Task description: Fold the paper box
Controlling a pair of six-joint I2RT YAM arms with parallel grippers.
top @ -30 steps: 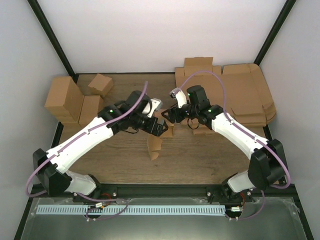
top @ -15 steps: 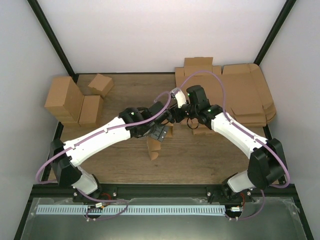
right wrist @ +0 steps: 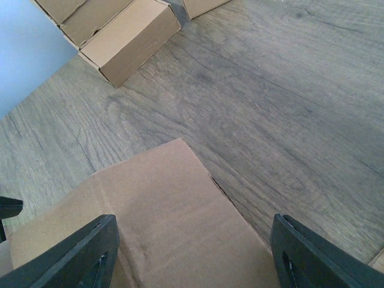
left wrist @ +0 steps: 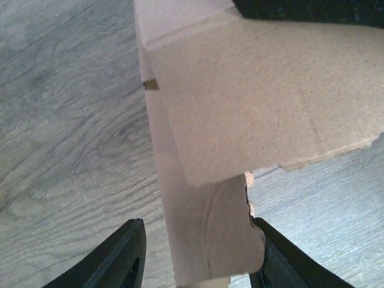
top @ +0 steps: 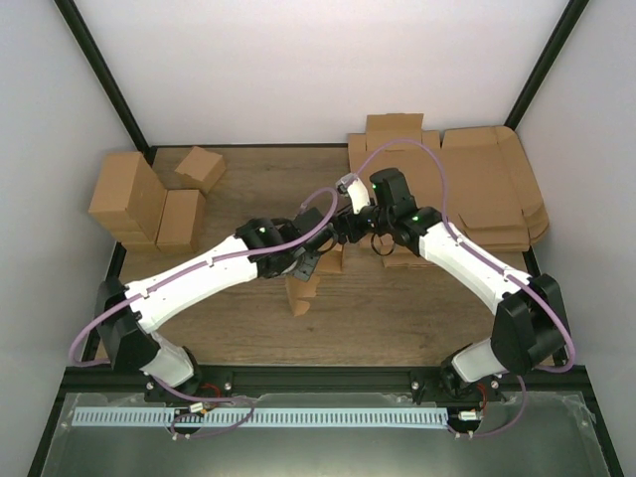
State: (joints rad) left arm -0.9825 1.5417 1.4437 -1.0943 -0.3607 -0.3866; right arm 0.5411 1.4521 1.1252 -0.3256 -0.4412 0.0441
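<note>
The paper box point(top: 298, 293) is a partly folded brown cardboard piece at the table's middle. In the left wrist view its narrow flap point(left wrist: 210, 234) runs down between the fingers under a wider panel point(left wrist: 264, 90). My left gripper point(top: 310, 264) point(left wrist: 198, 243) straddles that flap: the right finger touches its edge, and the left finger point(left wrist: 123, 258) stands a little apart, so the jaws are open. My right gripper point(top: 343, 237) point(right wrist: 195, 234) is open wide over a flat panel of the box point(right wrist: 162, 216), which reaches out past its left finger.
A thick pile of flat cardboard sheets point(top: 477, 194) lies at the back right, just behind the right arm. Folded brown boxes point(top: 134, 199) point(right wrist: 129, 39) stand at the back left. Black frame posts run up both sides of the table.
The left arm has reached down onto the box's flap, and its jaws have narrowed around it. The box's lower end shifted slightly left. The right arm has stayed put.
</note>
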